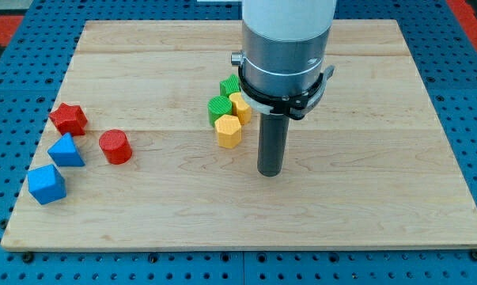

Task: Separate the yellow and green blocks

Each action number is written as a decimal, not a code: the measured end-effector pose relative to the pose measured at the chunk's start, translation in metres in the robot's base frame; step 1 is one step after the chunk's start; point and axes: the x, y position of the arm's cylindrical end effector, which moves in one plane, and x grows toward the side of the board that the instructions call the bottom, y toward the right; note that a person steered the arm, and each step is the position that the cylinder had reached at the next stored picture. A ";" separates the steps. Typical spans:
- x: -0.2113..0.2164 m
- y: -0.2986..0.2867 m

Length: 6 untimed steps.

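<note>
Right of yellow hexagon block (229,131) rests my tip (270,172).

Near the desk's (365,214) left edge: red star (68,119); red cylinder (115,147); two blue blocks (66,150) (47,184).

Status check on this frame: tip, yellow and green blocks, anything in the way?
My tip down on the board, right of the cluster, not touching. Two yellow blocks and two green blocks bunched together. Nothing between tip and cluster.

Tip (270,172) right of block cluster (229,111)
</note>
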 end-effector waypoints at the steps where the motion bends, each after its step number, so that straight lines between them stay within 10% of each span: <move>1: 0.001 0.008; 6: -0.069 -0.056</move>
